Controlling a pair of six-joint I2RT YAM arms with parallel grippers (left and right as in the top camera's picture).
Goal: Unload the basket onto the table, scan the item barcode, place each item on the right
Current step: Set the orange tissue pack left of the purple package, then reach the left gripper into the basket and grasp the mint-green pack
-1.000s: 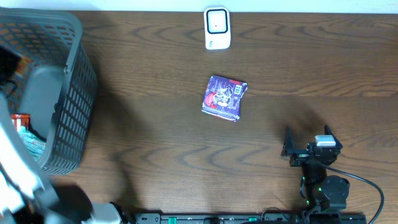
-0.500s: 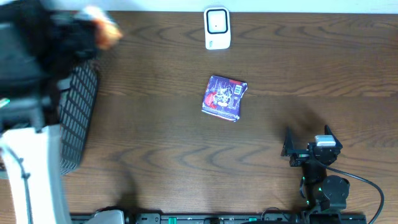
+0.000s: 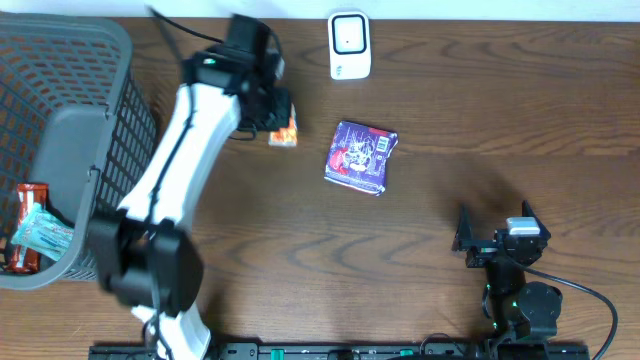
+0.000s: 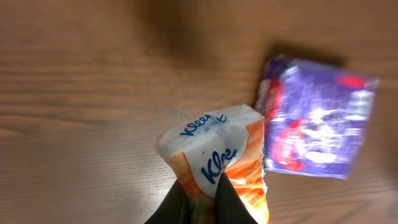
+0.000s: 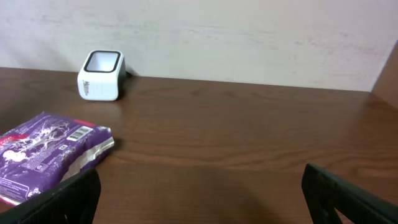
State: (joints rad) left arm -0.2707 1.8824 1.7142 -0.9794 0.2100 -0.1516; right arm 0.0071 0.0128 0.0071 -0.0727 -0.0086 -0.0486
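Swung out of the basket [image 3: 120,170] since half a second ago, the left arm [image 3: 190,130] now reaches across the table [image 3: 450,110]. Its left gripper [image 3: 279,117] is pressed together on one end of the single orange-and-white tissue pack [image 3: 284,134], held just left of the purple packet [image 3: 361,157] and short of the scanner [image 3: 349,45]. Unmoved near the front edge, the right gripper [image 3: 492,232] stands spread wide and empty; count: one basket with two wrapped items [image 3: 40,235] visible inside, one packet, one scanner.
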